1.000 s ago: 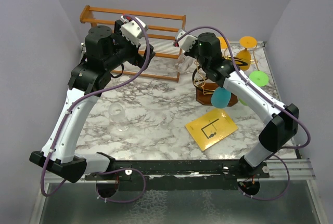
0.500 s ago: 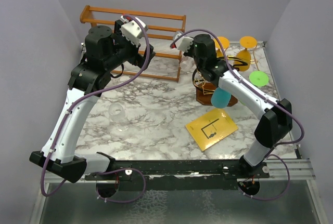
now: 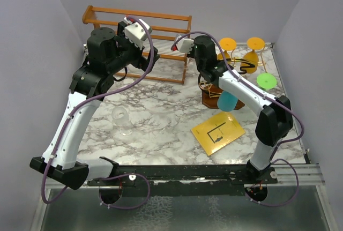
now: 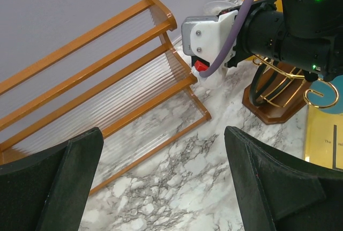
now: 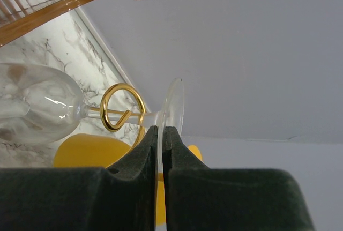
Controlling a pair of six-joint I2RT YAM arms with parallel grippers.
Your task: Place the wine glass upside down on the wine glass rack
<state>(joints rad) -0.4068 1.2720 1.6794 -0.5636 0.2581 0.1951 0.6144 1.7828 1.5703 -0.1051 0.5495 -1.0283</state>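
**Glass gripped by its foot at the gold rack**

The work surface is a white marble-patterned tabletop point(image 3: 161, 107) with grey veining, boxed in by plain pale lilac-grey walls point(image 3: 214, 0) at the back and sides. An orange-brown slatted wooden shelf point(image 3: 161, 27) stands at the back left against the wall. The wine glass rack point(image 3: 214, 89), gold wire on a dark brown base, stands to the right of it. Orange, green and teal glasses are grouped around the rack. A yellow card point(image 3: 218, 133) lies flat in front of the base, and a second clear glass point(image 3: 122, 119) lies on the marble near the left arm.

The wine glass point(image 5: 32, 107) is at the rack, off the table, in the right gripper point(image 5: 162, 132). The two fingers are clenched on the rim of its foot, which shows edge-on just above the fingertips. In the right wrist view its long axis runs across the picture: bowl at the left over the marble, thin stem in the middle, foot at the right toward the wall. A curled gold hook point(image 5: 123, 107) sits right at the stem; the stem may pass through the loop, but this angle does not settle it.

The left gripper point(image 4: 161, 134) hangs over the marble in front of the shelf, jaws spread wide and holding nothing.
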